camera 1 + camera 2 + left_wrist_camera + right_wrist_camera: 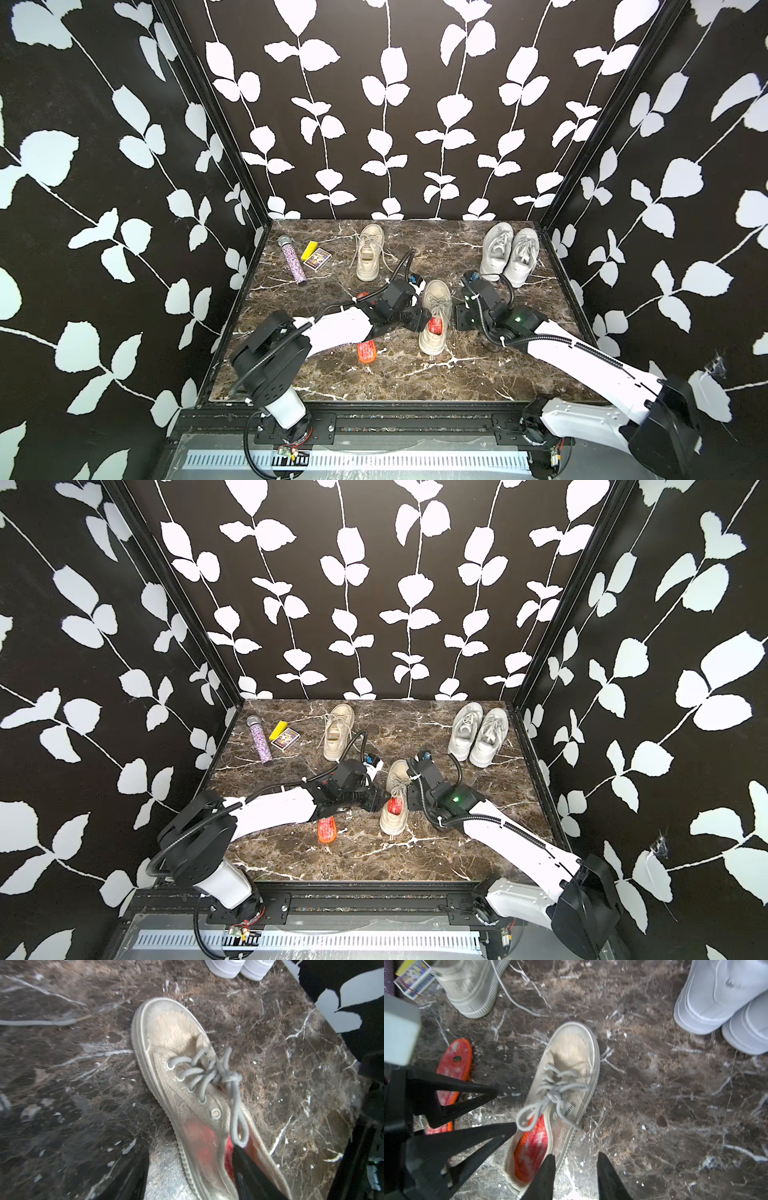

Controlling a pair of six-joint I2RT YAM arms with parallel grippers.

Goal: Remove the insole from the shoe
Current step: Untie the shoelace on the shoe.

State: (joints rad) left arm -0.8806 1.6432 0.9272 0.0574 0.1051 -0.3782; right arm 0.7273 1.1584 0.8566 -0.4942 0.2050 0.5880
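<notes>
The left gripper (505, 1109) is reaching in from the shoe's 9 o'clock with its jaws spread wide. In the left wrist view one black finger is dipping into the heel opening beside the insole and the other is sitting outside the sole, so it is pinching nothing. The right gripper (576, 1157) is hovering at the shoe's 3 o'clock with its jaws parted. One finger is lying over the heel collar and the other is hanging over bare table; contact cannot be told.

The beige canvas shoe (436, 316) is standing upright near the middle of the marble table (415, 374), toe pointing to 12 o'clock, grey laces tied. The insole (532, 1151), orange-red with whitish blotches, is sitting inside, its heel end showing. A second insole (454, 1064) is lying flat at the shoe's 8 o'clock, carrying a small dark round sticker.

A small tag (568, 1112) on the shoe is showing black bars, too blurred to read. A white sneaker (716, 991) is showing a swoosh-shaped mark. The print on the card box (413, 978) is unreadable
</notes>
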